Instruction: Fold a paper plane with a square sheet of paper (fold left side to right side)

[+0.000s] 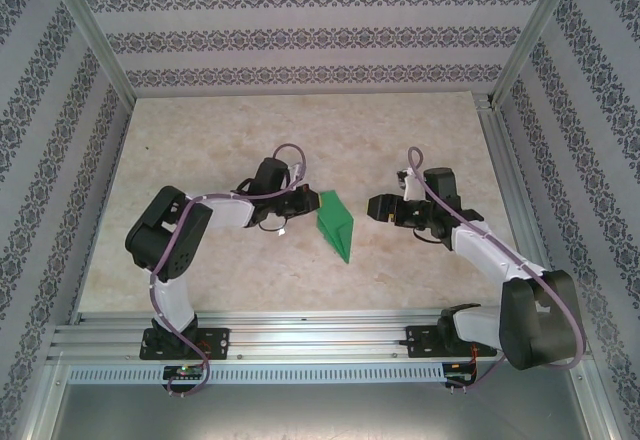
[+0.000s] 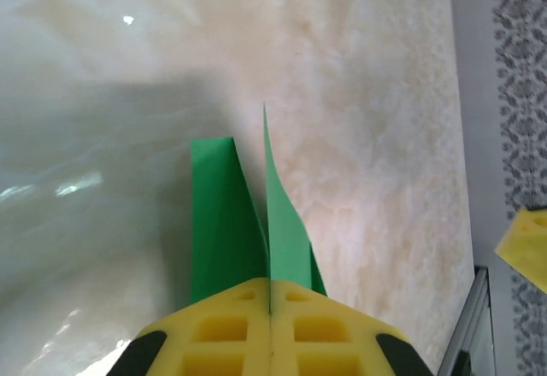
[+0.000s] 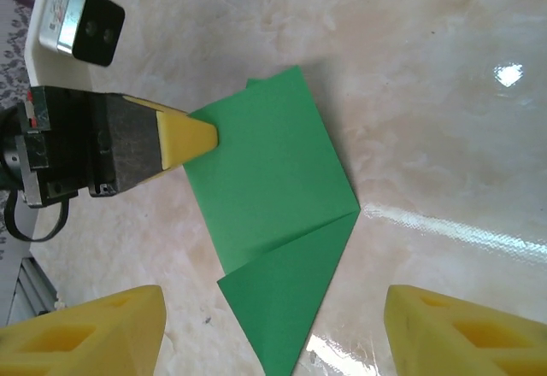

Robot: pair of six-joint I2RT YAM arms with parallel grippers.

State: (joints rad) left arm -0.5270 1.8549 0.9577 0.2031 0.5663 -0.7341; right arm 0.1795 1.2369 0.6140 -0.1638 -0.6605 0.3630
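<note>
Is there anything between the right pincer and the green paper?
Nothing. In the top view, a stretch of bare marbled beige tabletop separates the open right pincer from the folded bright green paper sheet.

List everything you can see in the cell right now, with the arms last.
folded paper: one, bright green, mid-table between the two grippers, creased into a pointed shape
table: one, beige marbled top, under everything
patterned walls: three sides, white with grey ornament, around the table
metal rail: one, silver, along the near edge, carrying both arm bases
left gripper: one, yellow pads on a black body, shut on the paper's left edge
right gripper: one, yellow pads, open, just right of the paper and not touching it
</note>
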